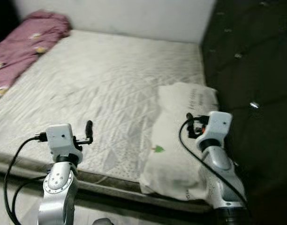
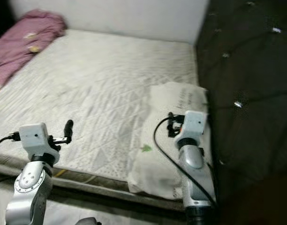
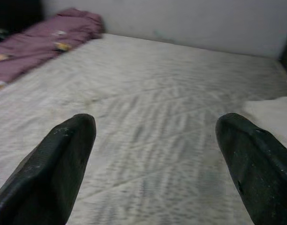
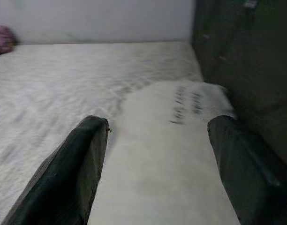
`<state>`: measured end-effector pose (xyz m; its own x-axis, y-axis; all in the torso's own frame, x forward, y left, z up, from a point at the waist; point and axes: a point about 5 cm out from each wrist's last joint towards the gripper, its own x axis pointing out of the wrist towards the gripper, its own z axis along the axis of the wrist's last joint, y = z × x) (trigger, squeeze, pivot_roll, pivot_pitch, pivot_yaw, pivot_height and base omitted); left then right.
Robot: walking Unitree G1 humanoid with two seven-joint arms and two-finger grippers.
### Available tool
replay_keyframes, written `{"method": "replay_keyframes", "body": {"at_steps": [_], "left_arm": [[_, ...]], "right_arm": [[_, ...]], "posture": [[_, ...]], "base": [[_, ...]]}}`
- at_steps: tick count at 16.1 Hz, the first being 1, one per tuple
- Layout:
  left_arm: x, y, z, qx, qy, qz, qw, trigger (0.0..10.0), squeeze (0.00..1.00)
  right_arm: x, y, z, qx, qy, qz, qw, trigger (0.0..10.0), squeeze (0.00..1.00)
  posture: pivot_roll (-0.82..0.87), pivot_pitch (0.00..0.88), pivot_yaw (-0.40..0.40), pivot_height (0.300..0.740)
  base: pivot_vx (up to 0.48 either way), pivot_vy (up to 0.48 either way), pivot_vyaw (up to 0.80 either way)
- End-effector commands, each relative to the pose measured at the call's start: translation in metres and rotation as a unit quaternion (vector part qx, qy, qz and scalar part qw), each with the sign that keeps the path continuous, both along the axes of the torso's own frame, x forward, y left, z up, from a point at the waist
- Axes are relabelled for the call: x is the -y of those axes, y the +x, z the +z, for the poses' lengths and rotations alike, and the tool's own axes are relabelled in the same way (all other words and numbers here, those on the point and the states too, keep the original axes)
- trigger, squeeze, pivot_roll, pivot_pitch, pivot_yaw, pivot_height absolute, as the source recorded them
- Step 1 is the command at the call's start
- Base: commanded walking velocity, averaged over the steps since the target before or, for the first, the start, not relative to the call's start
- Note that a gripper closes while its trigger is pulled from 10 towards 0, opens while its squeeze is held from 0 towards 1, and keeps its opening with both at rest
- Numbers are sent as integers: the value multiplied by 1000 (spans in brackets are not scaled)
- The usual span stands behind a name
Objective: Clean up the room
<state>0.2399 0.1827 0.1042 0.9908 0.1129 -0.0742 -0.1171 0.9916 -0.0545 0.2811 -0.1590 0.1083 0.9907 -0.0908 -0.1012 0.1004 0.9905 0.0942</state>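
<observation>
Nearest the camera, the two silver arms reach forward over the near edge of a bed [image 1: 110, 84]. The left gripper [image 3: 155, 140] hovers above the bare mattress near its front edge, its two black fingers [image 3: 59, 164] spread wide with nothing between them. The right gripper [image 4: 157, 140] hangs well above the pillow [image 1: 181, 140], its fingers [image 4: 78, 164] likewise spread apart and holding nothing; they do not touch the fabric.

The pillow lies on the robot's right side of the bed, lengthwise along the dark tufted headboard [image 1: 251, 70] and just beside it, its near end slightly overhanging the mattress front edge. It is white and soft-looking, rumpled, with a small green leaf-like mark [image 1: 158, 149] on its near half and a few lines of dark printed lettering [image 4: 185, 108] on its far half, too blurred to read.

Beyond the grippers the mattress stretches away, pale grey-white with a quilted, diamond-stitched cover. At the far left corner a crumpled mauve-pink blanket [image 1: 26, 42] with small yellowish patches lies bunched along the bed's left edge, well apart from the pillow. A plain white wall [image 1: 115, 16] closes the far side.
</observation>
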Motion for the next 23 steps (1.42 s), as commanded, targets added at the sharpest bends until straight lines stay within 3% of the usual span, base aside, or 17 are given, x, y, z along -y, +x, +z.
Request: {"method": "replay_keyframes", "body": {"at_steps": [1, 15, 20, 23], "left_arm": [[-3, 0, 3, 2, -4, 6, 1000, 10000, 0], [-2, 3, 4, 3, -7, 3, 1000, 10000, 0], [-2, 3, 4, 3, -8, 3, 1000, 10000, 0], [-2, 3, 5, 8, -6, 7, 1000, 10000, 0]], "right_arm": [[-1, 1, 9, 11, 4, -2, 1000, 10000, 0], [0, 0, 6, 0, 17, 3, 1000, 10000, 0], [1, 1, 6, -1, 14, 7, 1000, 10000, 0], [0, 1, 6, 0, 11, 16, 1000, 10000, 0]], "posture": [[35, 0, -15, 740], [33, 0, -12, 740], [31, 0, -14, 740], [32, 0, -16, 740]], "base": [[0, 0, -800], [0, 383, -572], [0, 405, 0], [0, 0, 0]]}}
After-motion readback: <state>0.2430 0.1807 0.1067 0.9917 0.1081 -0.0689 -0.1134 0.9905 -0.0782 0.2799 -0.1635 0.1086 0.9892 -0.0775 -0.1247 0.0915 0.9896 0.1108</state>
